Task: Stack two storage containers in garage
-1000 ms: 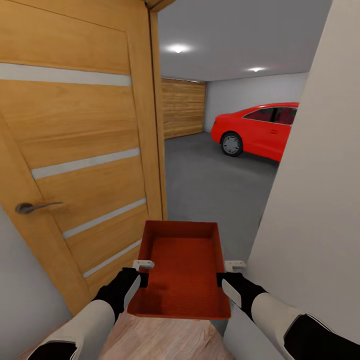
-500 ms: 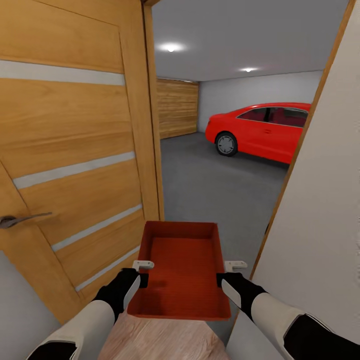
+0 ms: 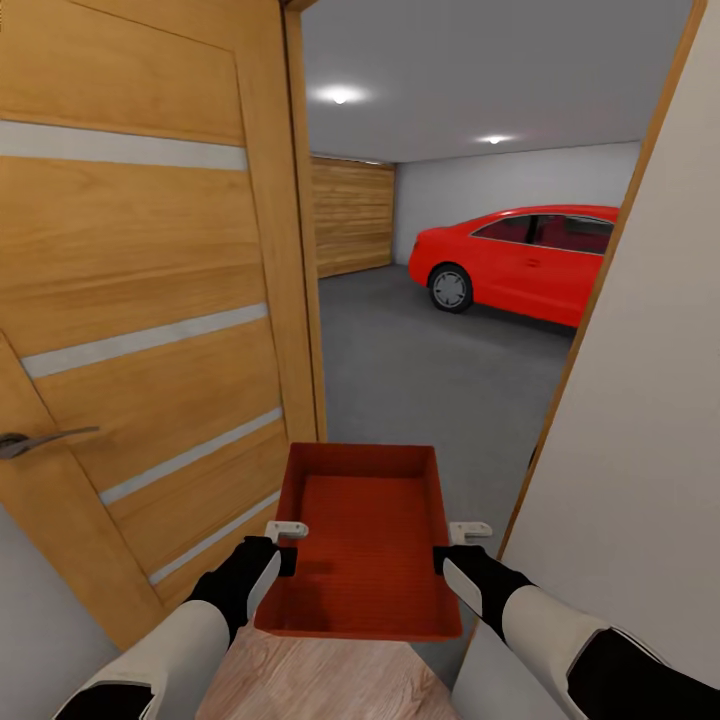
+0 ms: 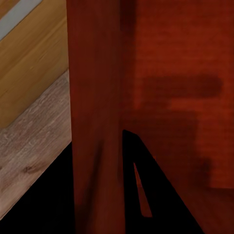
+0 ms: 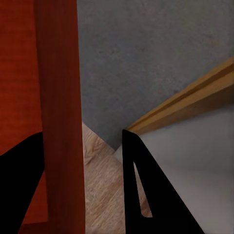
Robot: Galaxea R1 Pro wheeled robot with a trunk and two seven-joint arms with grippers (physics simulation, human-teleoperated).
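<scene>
In the head view, a doorway opens onto the garage with its dark grey concrete floor (image 3: pixel 420 370), plain white-grey walls and two ceiling lights. A glossy red coupe car (image 3: pixel 520 262) stands at about 1 o'clock, well beyond the threshold, and a wood-panelled garage door (image 3: pixel 352 215) fills the far wall near 12 o'clock. A honey-coloured wooden door with pale horizontal strips (image 3: pixel 140 300) stands open from 9 to 11 o'clock, its dark metal lever handle (image 3: pixel 40 440) at 9 o'clock. A cream wall (image 3: pixel 640 450) with a wood edge takes up 3 o'clock. At 6 o'clock an orange-red rectangular plastic storage container (image 3: pixel 362 540), lidless and empty, is held level above the seam where light wood-plank flooring (image 3: pixel 320 680) meets the concrete. The left gripper (image 3: pixel 283 545) is clamped over the container's left long wall; the right gripper (image 3: pixel 450 545) straddles the right long wall.

In the left wrist view, the container's wall (image 4: pixel 97 112) runs between the black fingers (image 4: pixel 161 195), one finger inside against the container's bottom; the plank flooring (image 4: pixel 29 156) and the wooden door's foot lie beyond.

In the right wrist view, the container's wall (image 5: pixel 58 122) sits between the black fingers (image 5: pixel 139 190), with the concrete, the planks (image 5: pixel 100 190) and the wood-edged wall below.
</scene>
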